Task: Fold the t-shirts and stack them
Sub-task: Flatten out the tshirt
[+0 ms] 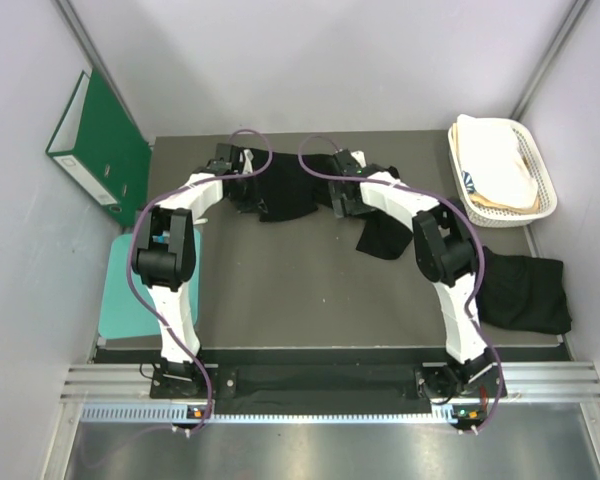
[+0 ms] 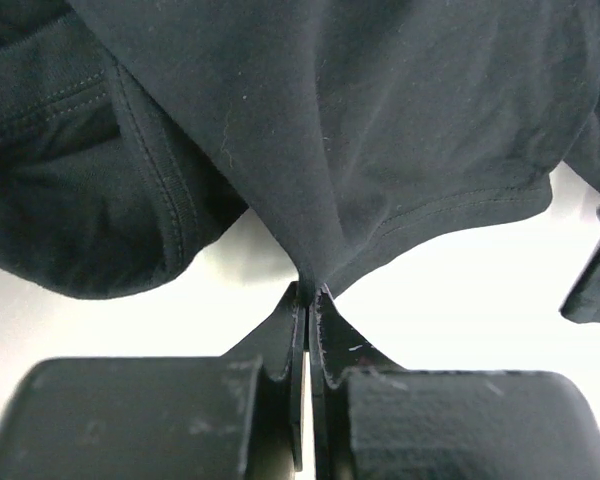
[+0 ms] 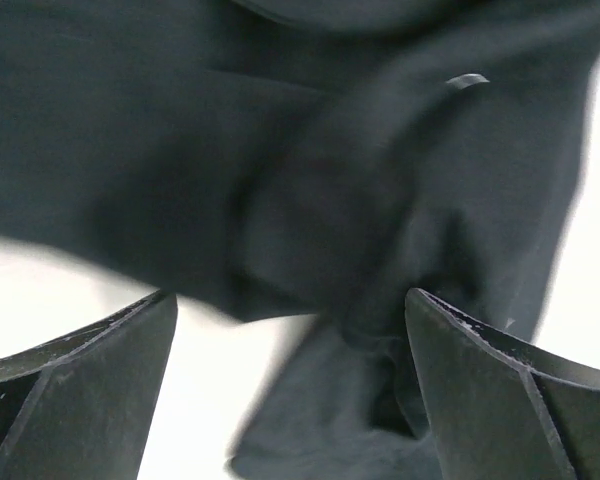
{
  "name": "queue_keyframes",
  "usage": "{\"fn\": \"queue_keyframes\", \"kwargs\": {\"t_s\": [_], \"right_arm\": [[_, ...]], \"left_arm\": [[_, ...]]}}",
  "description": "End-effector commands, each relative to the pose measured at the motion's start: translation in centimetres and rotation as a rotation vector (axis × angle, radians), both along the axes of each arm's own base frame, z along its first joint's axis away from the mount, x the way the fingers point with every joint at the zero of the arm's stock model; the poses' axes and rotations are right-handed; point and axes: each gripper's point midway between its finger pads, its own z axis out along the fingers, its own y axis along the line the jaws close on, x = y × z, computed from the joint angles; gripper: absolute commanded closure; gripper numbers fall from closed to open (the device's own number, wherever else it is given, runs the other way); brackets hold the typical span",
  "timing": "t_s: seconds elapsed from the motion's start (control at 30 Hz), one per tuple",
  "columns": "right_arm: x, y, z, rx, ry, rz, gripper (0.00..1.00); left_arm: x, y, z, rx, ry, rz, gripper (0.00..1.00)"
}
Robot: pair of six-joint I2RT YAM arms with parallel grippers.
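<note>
A black t-shirt (image 1: pixel 290 187) hangs bunched between my two grippers at the far middle of the table, with a loose part (image 1: pixel 384 236) trailing down to the right. My left gripper (image 1: pixel 238 160) is shut on a fold of this t-shirt (image 2: pixel 340 130), the cloth pinched at the fingertips (image 2: pixel 302 300). My right gripper (image 1: pixel 338 170) is open; its fingers (image 3: pixel 480 350) stand wide apart with the black cloth (image 3: pixel 310 180) hanging between and beyond them. A second black t-shirt (image 1: pixel 525 290) lies folded at the table's right edge.
A white plastic basket (image 1: pixel 540 170) with cream-white cloth (image 1: pixel 495 160) stands at the far right. A green binder (image 1: pixel 95 150) leans on the left wall. A teal mat (image 1: pixel 130 290) lies at the left edge of the table.
</note>
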Motion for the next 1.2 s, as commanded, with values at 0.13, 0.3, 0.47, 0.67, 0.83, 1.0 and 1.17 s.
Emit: {"fn": "queue_keyframes", "kwargs": {"t_s": [0.13,0.3,0.47,0.67,0.83,1.0,1.17], "right_arm": [[-0.1,-5.0,3.3,-0.182,-0.099,-0.136,0.05],[-0.6,-6.1,4.1,-0.178,-0.113,-0.171,0.03],[-0.8,-8.2,4.5,-0.165,-0.125,-0.219,0.02],[0.2,-10.2,4.7,-0.149,-0.133,-0.246,0.02],[0.9,-9.5,5.7,-0.082,-0.158,-0.222,0.02],[1.7,-7.0,7.4,0.035,-0.2,-0.135,0.02],[2.1,-5.3,10.9,0.126,-0.284,-0.084,0.01]], "left_arm": [[0.5,0.7,3.1,0.019,-0.07,0.0,1.0],[0.2,0.8,3.0,0.023,-0.067,0.001,1.0],[-0.3,1.1,2.7,0.038,-0.058,-0.002,1.0],[-0.7,1.5,2.5,0.057,-0.054,0.0,1.0],[-0.9,1.7,2.4,0.07,-0.05,0.004,1.0],[-1.0,1.9,2.5,0.075,-0.051,0.008,1.0],[-1.1,2.0,2.4,0.084,-0.048,0.009,1.0]]}}
